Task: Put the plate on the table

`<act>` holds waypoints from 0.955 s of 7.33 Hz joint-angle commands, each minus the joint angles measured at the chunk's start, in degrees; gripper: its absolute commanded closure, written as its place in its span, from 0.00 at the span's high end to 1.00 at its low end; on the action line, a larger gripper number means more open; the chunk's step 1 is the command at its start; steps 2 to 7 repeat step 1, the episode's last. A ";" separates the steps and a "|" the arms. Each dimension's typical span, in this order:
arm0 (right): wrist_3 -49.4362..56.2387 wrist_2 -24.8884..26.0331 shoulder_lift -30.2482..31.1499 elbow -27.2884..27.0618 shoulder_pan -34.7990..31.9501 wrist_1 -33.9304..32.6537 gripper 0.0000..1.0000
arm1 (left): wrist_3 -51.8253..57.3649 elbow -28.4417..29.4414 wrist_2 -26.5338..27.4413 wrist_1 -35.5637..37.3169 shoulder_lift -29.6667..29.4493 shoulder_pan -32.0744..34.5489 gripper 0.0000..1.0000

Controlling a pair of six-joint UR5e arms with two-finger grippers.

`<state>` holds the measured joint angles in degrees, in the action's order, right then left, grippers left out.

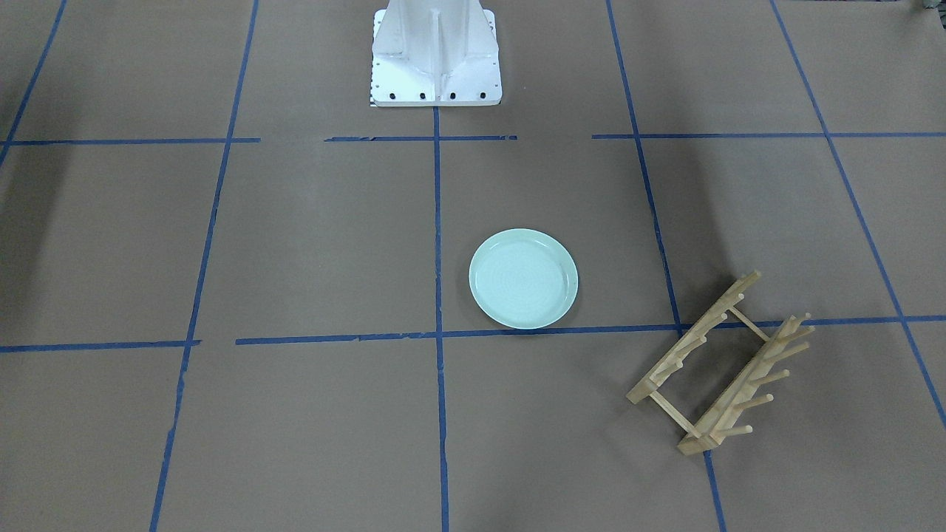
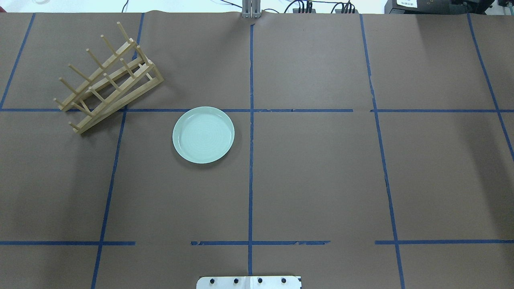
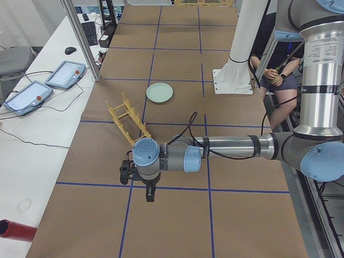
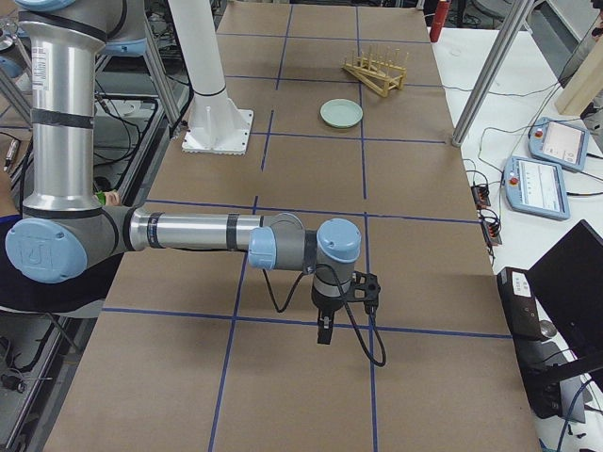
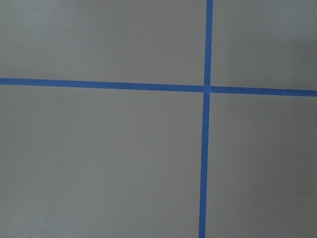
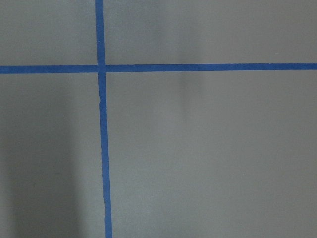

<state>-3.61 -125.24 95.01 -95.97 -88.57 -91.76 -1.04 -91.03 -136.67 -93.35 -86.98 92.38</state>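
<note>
We see the round pale mint-green plate (image 2: 203,135) lying flat on the brown paper-covered table (image 2: 321,180), its far rim on a blue tape line (image 2: 321,110), near the wooden peg rack (image 2: 108,80) but apart from it. The left gripper (image 3: 150,194) and the right gripper (image 4: 325,331) hang above the table well away from the plate. We cannot tell how their fingers stand.

Start from the left fingers (image 3: 150,194), which hang over the table (image 2: 321,180) near its end on the robot's left. Beyond them, toward the table's middle, you find the rack (image 1: 743,388) standing on the table. Farther on, the plate (image 2: 204,135) lies flat on the table, near the rack but apart from it. From the right fingers (image 4: 324,331), over the opposite end, the plate is well apart toward the middle, and the rack sits behind it, farther still.
</note>
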 commanded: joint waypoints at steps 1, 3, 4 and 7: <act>-0.08 0.00 0.00 0.00 -0.03 0.00 1.00 | -0.01 -0.55 0.00 0.01 0.06 0.00 1.00; -0.08 0.00 0.00 0.00 -0.03 0.00 1.00 | -0.01 -0.55 0.00 0.01 0.06 0.00 1.00; -0.08 0.00 0.00 0.00 -0.03 0.00 1.00 | -0.01 -0.55 0.00 0.01 0.06 0.00 1.00; -0.08 0.00 0.00 0.00 -0.03 0.00 1.00 | -0.01 -0.55 0.00 0.01 0.06 0.00 1.00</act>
